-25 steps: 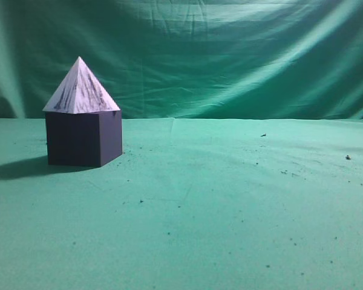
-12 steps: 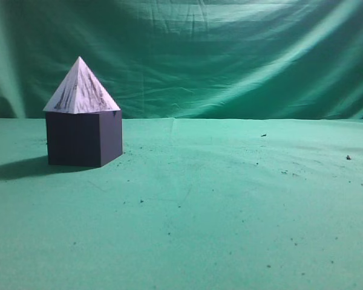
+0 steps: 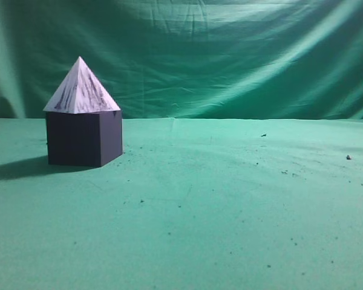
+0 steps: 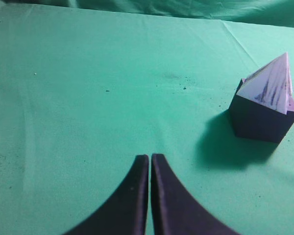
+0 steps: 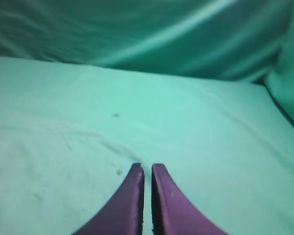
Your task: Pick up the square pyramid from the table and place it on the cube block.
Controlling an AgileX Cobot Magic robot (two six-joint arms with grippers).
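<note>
The square pyramid sits on top of the cube block, base flat on the cube's upper face and apex pointing straight up, the pair standing at about nine o'clock in the exterior view on the green table, with a shadow trailing off toward the left edge. From the left wrist view the same stack lies at roughly two o'clock, well apart from the left gripper, whose two dark fingers are pressed together with only a hairline seam between them and nothing held. The right gripper shows the same picture: fingers nearly touching, empty, over bare cloth with a few dark crumbs near it and no block in sight. Judged from how things lie, the placing looks done, so the step in hand is simply to stay clear: doing it well means keeping both arms away from the stack and low-risk in their paths, since a pyramid resting loose on a smooth cube face would likely slide off at a light knock. In the left wrist view the pyramid's base seems turned a little against the cube's top, a pale corner showing past the dark edge, though it looks stably seated. No brand, label or legible writing shows anywhere; the dark streaks on the pyramid's faces are smudges, not letters.
</note>
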